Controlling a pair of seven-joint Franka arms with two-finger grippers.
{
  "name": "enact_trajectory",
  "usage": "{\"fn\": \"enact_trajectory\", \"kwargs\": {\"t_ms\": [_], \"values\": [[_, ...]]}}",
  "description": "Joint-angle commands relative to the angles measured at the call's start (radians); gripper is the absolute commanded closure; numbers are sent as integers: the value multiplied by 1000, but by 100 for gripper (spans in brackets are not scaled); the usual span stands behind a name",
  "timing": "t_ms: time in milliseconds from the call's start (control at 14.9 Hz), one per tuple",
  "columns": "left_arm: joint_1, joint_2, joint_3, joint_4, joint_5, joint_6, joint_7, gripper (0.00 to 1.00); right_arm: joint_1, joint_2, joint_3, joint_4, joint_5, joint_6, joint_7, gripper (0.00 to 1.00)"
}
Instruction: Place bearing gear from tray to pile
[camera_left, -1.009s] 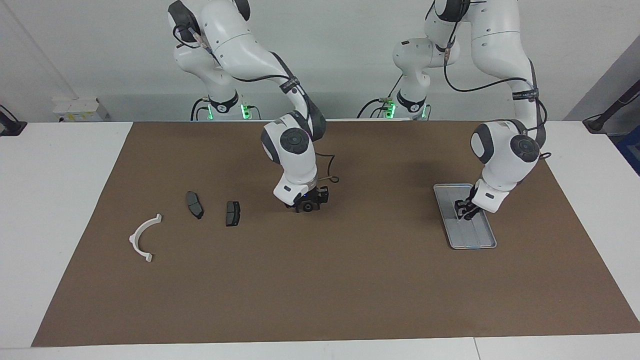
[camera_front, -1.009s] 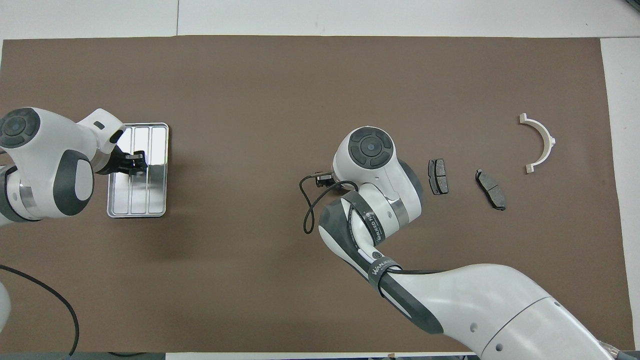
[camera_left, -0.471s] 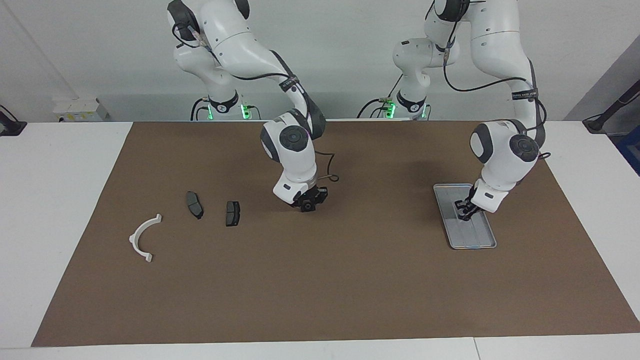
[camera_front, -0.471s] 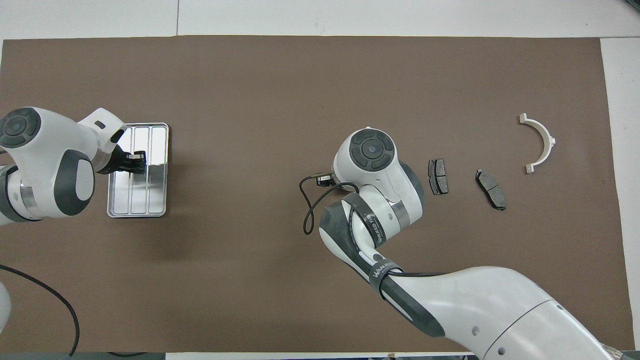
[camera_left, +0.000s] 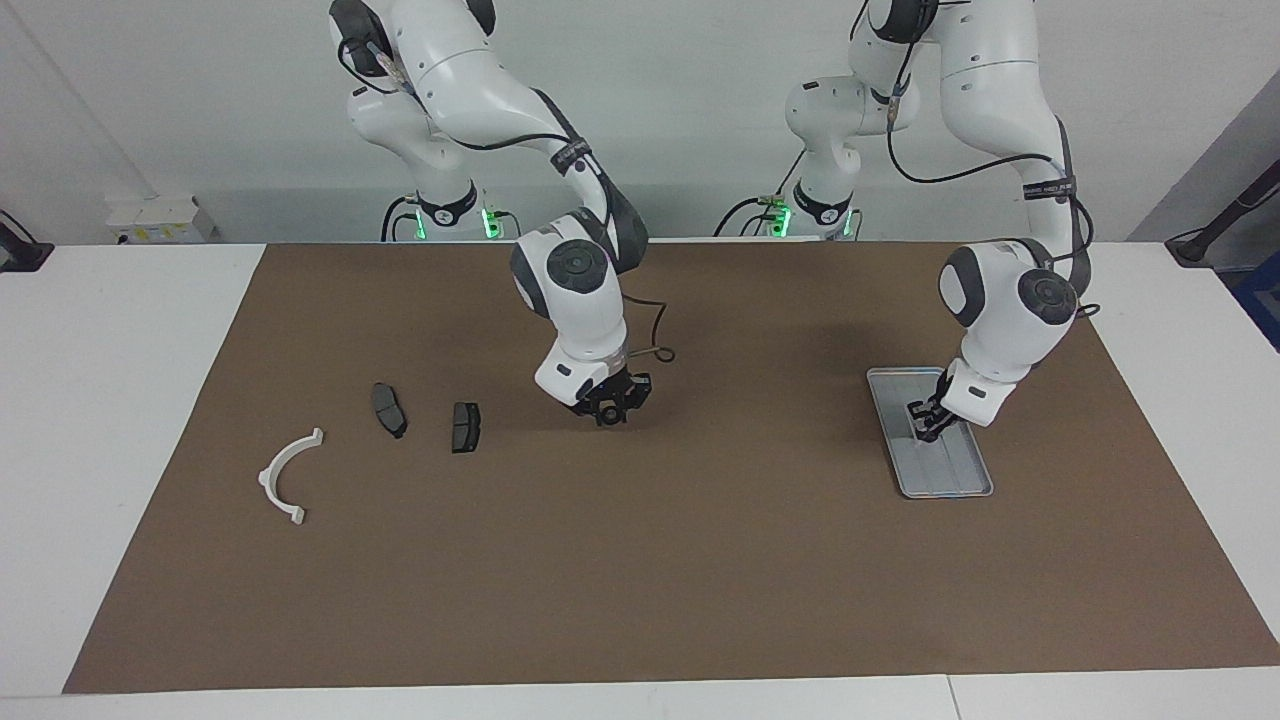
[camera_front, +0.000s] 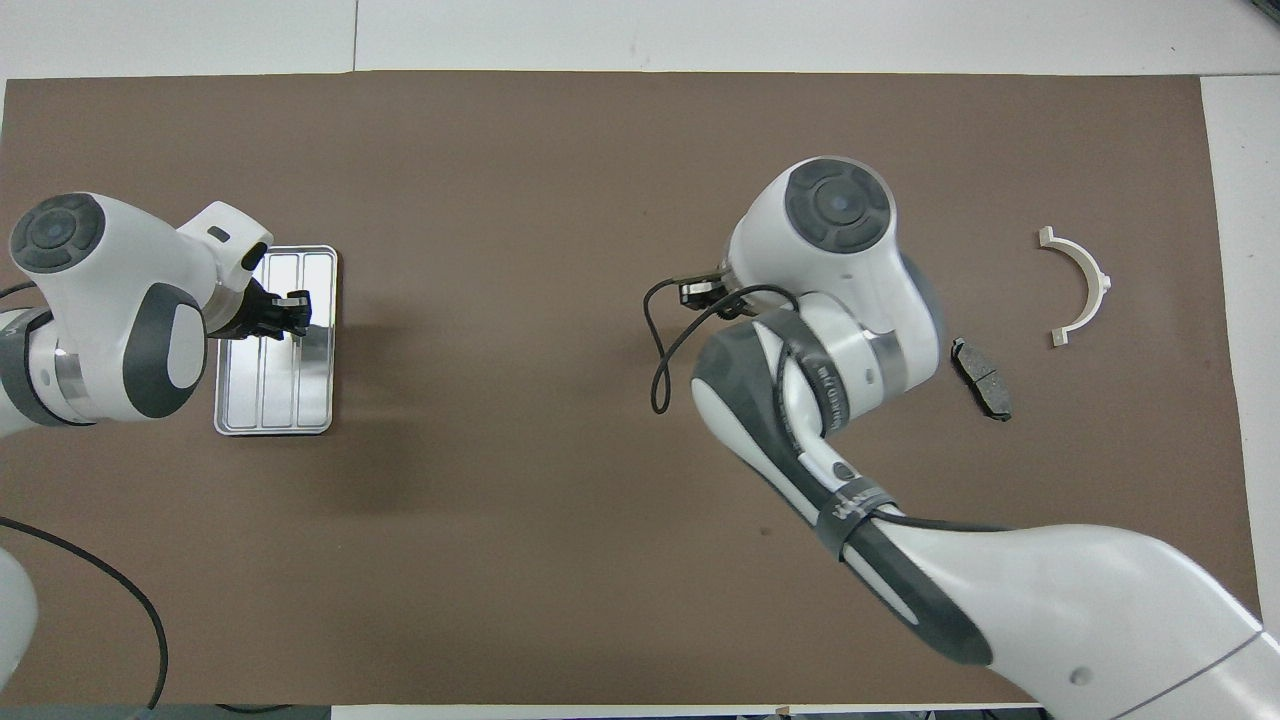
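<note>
Left gripper (camera_left: 925, 420) is down in the tray (camera_left: 962, 482) near the worktop's left-arm end edge. I can't tell its grip state, and the bearing gear isn't separately visible. Tray's long axis runs from the robots' edge outward. The pile (camera_left: 465, 427) of brake pads and white bracket (camera_left: 268, 475) lies crosswise toward the right-arm end edge. Right gripper (camera_left: 608, 408) hangs mid-mat beside it, grip also unreadable. I wouldn't expect a handover.

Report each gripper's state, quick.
Left gripper: low over the tray, fingers cannot be told.
Right gripper: over the mat beside the brake pads, cannot be told.
</note>
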Motion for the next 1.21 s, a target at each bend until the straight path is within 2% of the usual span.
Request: {"fn": "enact_trajectory", "kwargs": {"t_ms": [0,269,471,672,874,1009,1143], "values": [[-110,-5,9,51,7,-79,-180,94,-142,0,13,120,3,-114,-178,100],[-305,1,7,98,-25,-90,-479,94,-348,-3,13,125,3,-125,-522,100],[-455,68,9,228,-43,-140,-646,95,-426,-3,13,56,-1,-82,-631,100],[-569,197,12,427,-63,-202,-789,96,-450,-9,12,-62,-1,50,-657,100],[-635,277,14,541,-65,-213,-867,96,-450,-13,12,-127,-1,111,-657,100],[-698,428,29,700,-55,-253,-941,96,-450,-12,12,-139,-1,133,-654,100],[-714,434,46,707,-66,-241,-970,96,-450,-10,12,-168,-1,174,-657,100]]}}
